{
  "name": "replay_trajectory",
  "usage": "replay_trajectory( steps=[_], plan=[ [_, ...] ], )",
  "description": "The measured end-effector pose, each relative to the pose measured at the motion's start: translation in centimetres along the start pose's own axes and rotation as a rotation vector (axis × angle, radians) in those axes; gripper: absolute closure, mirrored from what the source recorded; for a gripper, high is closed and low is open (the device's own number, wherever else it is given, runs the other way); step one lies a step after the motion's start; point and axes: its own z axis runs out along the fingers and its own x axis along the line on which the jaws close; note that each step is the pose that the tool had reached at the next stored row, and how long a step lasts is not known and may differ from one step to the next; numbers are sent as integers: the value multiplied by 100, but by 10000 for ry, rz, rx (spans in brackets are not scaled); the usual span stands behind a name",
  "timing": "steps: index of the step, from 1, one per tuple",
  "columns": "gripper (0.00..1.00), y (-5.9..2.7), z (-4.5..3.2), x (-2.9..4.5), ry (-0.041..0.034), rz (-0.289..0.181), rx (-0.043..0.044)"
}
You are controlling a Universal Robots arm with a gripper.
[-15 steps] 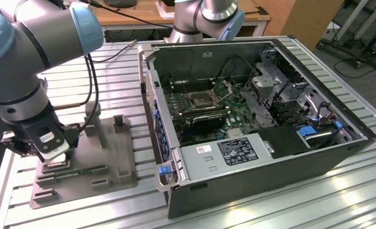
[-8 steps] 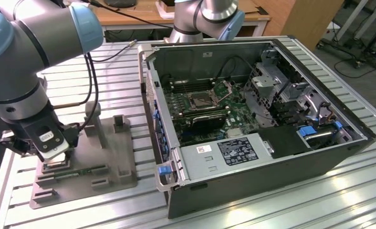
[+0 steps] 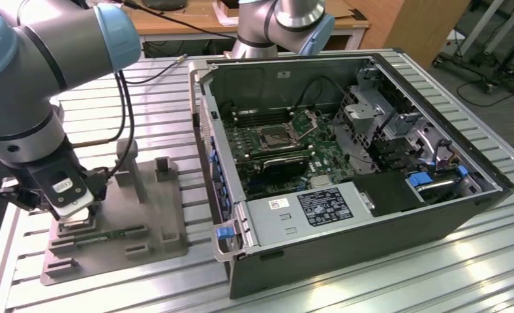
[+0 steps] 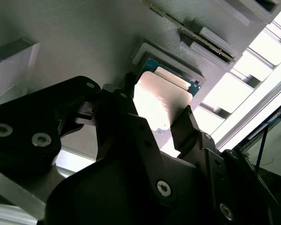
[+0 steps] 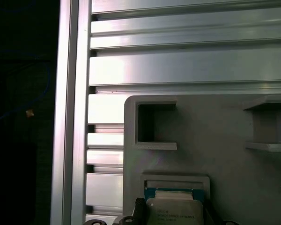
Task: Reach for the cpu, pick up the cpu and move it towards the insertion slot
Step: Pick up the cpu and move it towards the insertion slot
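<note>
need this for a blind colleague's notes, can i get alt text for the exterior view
A robot arm's gripper is down at a grey plastic parts holder at the exterior view's left, on a ribbed aluminium table. At the exterior view's right stands an open black computer case, its green motherboard showing the square silver-framed insertion slot.

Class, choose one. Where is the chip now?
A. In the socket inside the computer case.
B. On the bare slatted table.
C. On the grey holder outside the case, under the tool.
C: the second wrist view shows the chip in a pocket of the grey holder beneath the tool; the exterior view shows the socket apart, inside the case.
</note>
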Motion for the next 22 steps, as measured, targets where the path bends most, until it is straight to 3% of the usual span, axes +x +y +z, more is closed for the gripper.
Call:
replay_trajectory(
  steps=[22],
  plan=[
    [45,2,-45,1,2,-1,1]
  ],
)
